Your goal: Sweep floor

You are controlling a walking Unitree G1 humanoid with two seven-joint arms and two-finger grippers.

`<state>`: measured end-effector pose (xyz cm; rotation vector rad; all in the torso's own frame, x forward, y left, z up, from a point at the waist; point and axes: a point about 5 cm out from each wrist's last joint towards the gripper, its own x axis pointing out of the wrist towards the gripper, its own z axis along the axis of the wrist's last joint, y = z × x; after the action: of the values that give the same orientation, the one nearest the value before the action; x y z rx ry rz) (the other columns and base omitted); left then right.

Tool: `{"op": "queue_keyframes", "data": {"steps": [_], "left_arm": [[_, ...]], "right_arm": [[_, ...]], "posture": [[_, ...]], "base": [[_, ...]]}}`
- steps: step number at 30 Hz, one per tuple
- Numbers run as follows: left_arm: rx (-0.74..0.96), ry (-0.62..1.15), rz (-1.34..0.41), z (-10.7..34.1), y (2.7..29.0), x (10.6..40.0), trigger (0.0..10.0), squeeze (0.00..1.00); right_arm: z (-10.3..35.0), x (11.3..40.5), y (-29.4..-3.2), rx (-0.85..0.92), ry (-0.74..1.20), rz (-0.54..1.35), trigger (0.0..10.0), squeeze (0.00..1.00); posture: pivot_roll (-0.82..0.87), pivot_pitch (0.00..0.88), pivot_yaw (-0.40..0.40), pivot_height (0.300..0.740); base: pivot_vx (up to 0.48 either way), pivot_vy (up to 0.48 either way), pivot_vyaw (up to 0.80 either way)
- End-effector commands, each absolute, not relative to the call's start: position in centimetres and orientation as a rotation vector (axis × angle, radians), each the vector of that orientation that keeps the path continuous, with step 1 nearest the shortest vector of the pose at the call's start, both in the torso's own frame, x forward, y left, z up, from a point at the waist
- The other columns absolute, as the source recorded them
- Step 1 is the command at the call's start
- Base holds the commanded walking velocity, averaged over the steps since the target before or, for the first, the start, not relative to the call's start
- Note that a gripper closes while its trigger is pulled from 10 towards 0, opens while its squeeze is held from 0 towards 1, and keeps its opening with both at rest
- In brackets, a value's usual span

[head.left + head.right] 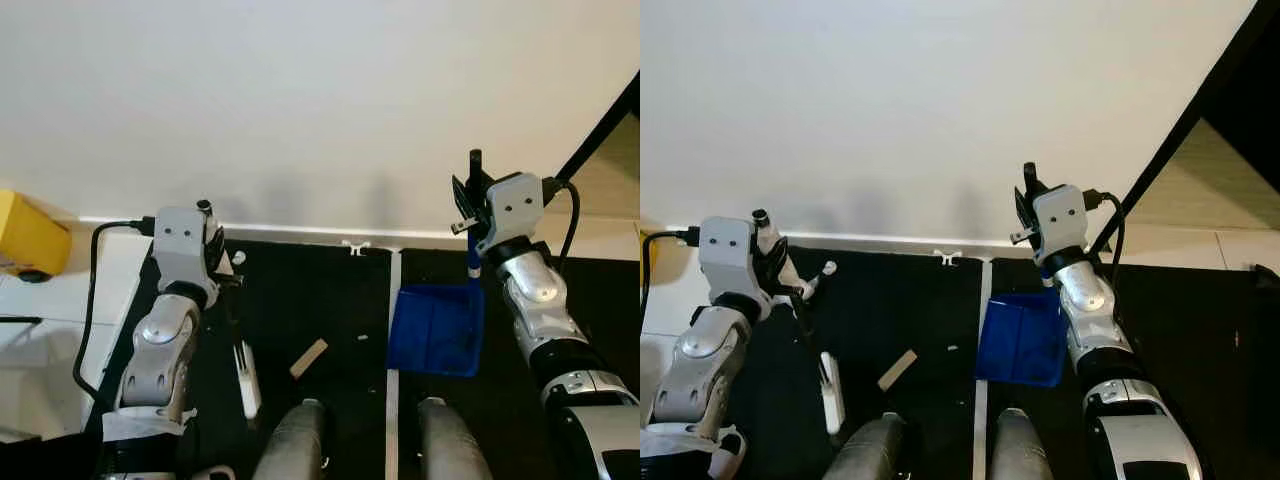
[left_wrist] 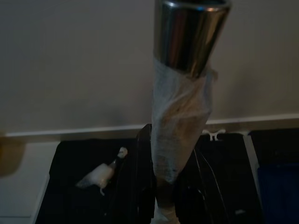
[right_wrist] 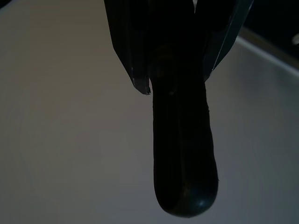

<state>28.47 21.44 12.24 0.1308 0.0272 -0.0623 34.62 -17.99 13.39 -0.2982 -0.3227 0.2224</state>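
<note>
My left gripper (image 1: 228, 284) is shut on the broom's thin handle (image 2: 180, 140), a metal pole wrapped in white tape. Its small white head (image 1: 248, 382) rests on the black floor (image 1: 300, 300) near my left foot. My right gripper (image 1: 470, 205) is shut on the dark upright handle (image 3: 182, 154) of a blue dustpan (image 1: 437, 328). The pan sits on the floor by the wall, to the right of a white seam. A tan wood scrap (image 1: 308, 358) lies between broom head and dustpan. A tiny white crumb (image 1: 362, 338) lies just beyond the scrap.
A white wall with a baseboard (image 1: 300, 232) is close ahead. A yellow object (image 1: 30, 238) stands at the far left on pale floor. A small white clip-like piece (image 1: 355, 246) lies at the baseboard. My two feet (image 1: 295, 440) show at the bottom.
</note>
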Motion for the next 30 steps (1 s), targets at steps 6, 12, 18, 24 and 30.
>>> {"op": "queue_keyframes", "data": {"steps": [6,12,18,24,30], "left_arm": [[0.174,-0.026,-0.074,13.6,22.5,28.8,10.0,0.00],[0.189,-0.029,-0.082,14.1,23.0,28.8,10.0,0.00],[0.207,-0.025,-0.068,13.5,23.6,28.8,10.0,0.00],[0.219,0.022,-0.102,11.5,24.1,29.0,10.0,0.00],[0.167,-0.052,-0.166,12.5,23.1,30.9,10.0,0.00]], "right_arm": [[12.1,34.4,-16.1,-0.281,-0.301,0.281,10.0,0.00],[12.3,34.4,-14.9,-0.286,-0.320,0.324,10.0,0.00],[13.0,34.3,-13.6,-0.289,-0.382,0.384,10.0,0.00],[13.9,33.8,-12.9,-0.283,-0.464,0.432,10.0,0.00],[14.5,33.1,-11.9,-0.273,-0.527,0.480,10.0,0.00]], "posture": [[0.19,0.326,0.144,0.740],[0.21,0.329,0.159,0.740],[0.21,0.340,0.161,0.740],[0.19,0.364,0.157,0.740],[0.16,0.401,0.166,0.740]], "base": [[0.000,0.000,0.00],[0.000,0.000,0.00],[0.000,0.000,0.00],[0.000,0.000,0.00],[0.000,0.000,0.00]]}}
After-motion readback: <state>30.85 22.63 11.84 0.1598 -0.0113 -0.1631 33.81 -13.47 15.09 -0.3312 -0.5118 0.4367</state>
